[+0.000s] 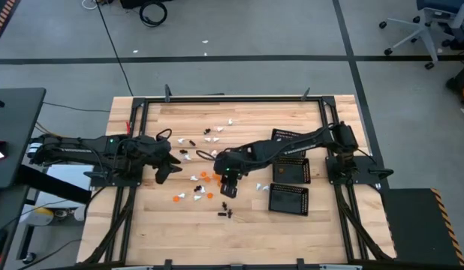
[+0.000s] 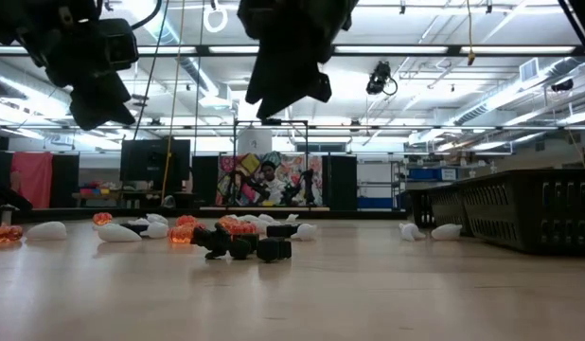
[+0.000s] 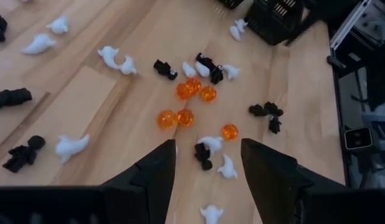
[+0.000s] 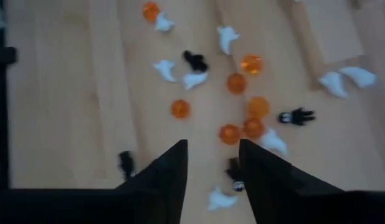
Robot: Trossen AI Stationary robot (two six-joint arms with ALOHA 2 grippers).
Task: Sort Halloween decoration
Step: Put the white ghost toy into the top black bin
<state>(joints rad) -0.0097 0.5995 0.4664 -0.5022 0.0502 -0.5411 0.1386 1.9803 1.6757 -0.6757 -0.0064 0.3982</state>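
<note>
I see three black mesh trays (image 1: 290,169) on the right side of the table (image 1: 247,236), set one behind another beside the right arm's base. From above I cannot tell whether anything lies in them, and the low view shows only their dark side walls (image 2: 520,208).

The trinkets (image 1: 206,176) lie loose on the wood near the table's middle, all outside the trays: white ones (image 1: 211,137) toward the far edge, an orange cluster (image 1: 209,177) in the centre, black ones (image 1: 226,213) nearer the front.

My right gripper (image 1: 229,187) hangs just above the orange cluster with its fingers parted and nothing between them; its wrist view shows orange beads (image 4: 242,130) and a black piece (image 4: 235,171) on the wood just past the fingertips. My left gripper (image 1: 164,169) waits left of the scatter, spread open and empty.

The left wrist view shows black figures (image 3: 267,113) lying apart from the orange beads (image 3: 192,90), and a tray corner (image 3: 273,18) beyond them. The low view alone shows both grippers clear of the table, and the room behind, where a person (image 2: 267,185) is painted in a bright mural
</note>
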